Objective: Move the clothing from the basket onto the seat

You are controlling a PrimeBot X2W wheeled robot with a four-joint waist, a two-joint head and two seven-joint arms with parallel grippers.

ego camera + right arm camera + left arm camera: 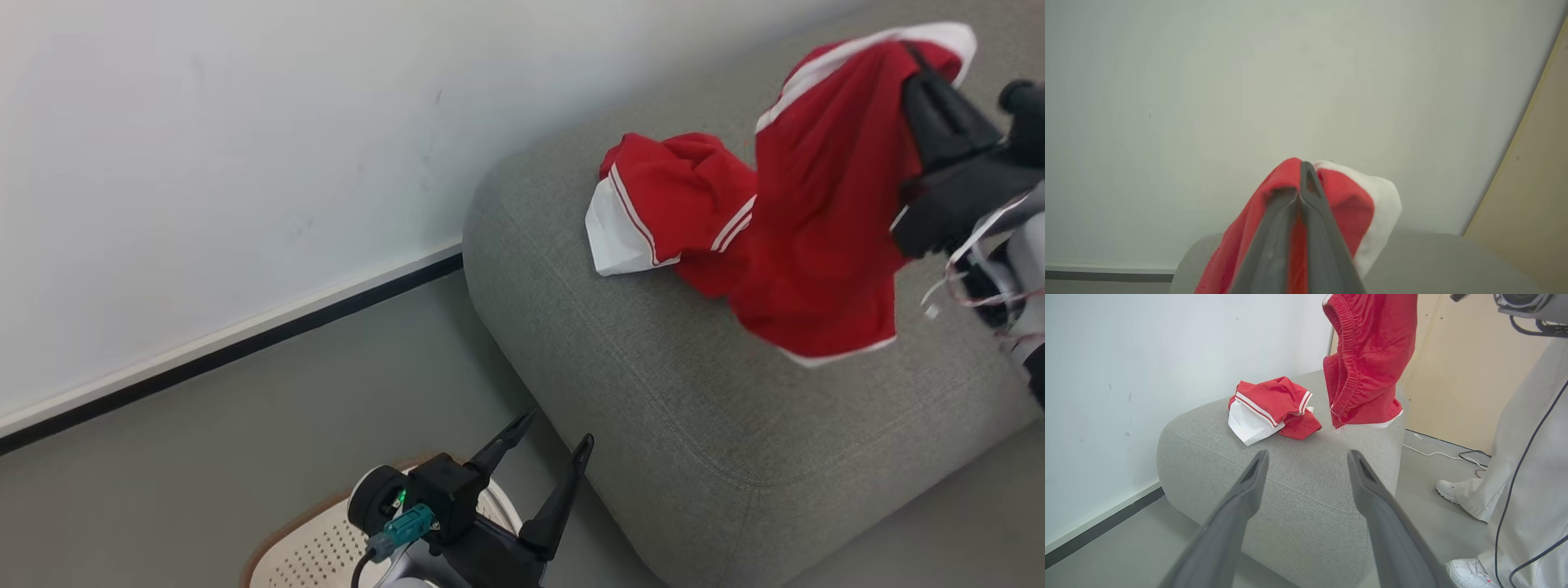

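Aloft, right jaws clamp red garment [816, 212] over the seat [653, 392].

Our left tool [558, 427] hangs low, its fingers spread apart; our right tool [1303, 164] sits high, fingers pinched together on the clothing [816, 204].

The light-grey seat [653, 392] stands on the grey floor [286, 425], close to the white wall [204, 163]. One crumpled red garment [661, 200] with a white panel lies on its top, towards the wall-side edge. The basket [318, 547] sits on the floor near the seat.
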